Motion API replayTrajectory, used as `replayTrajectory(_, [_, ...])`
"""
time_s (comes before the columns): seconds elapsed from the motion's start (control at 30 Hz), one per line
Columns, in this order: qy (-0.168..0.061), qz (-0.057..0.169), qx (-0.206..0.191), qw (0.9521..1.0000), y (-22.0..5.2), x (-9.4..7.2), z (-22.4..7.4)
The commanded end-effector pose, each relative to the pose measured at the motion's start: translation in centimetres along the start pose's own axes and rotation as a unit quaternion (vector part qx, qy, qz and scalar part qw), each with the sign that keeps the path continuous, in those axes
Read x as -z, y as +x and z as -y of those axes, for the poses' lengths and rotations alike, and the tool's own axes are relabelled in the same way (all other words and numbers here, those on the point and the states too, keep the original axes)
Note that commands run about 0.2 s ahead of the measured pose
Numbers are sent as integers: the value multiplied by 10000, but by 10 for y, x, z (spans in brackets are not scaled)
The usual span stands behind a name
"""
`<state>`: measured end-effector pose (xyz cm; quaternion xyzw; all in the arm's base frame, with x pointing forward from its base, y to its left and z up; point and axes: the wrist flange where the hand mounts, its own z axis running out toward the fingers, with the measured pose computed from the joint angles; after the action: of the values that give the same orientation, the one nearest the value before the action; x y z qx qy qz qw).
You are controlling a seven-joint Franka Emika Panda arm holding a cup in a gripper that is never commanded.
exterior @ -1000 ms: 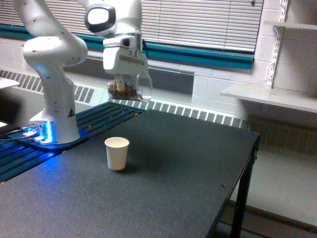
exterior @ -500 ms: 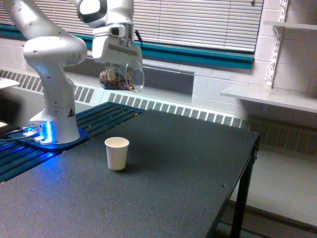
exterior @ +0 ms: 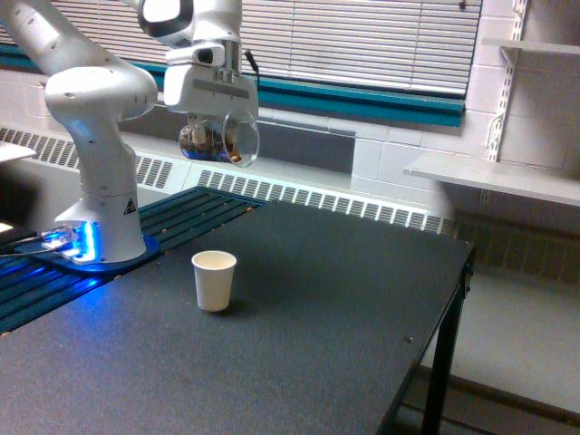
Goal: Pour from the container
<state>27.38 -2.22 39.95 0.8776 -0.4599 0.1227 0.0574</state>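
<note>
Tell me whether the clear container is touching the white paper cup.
Apart. The exterior view shows the container held high in the gripper, with open air above the paper cup on the table.

Room setting. A dark speckled bench on black legs stands before a white painted block wall. Closed white slatted window blinds hang above a teal horizontal band. A long white slotted radiator grille runs below. A white wall shelf projects at the exterior view's right.
</note>
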Motion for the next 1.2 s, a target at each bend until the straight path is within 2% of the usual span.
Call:
replayTrajectory(0.03, [-113,160,-221,9996,-11,-11,-5])
replayTrajectory(0.57, [-210,423,-417,9980,-9,-20,-14])
replayTrajectory(1.2, [-569,744,-256,9953,-15,-31,-26])
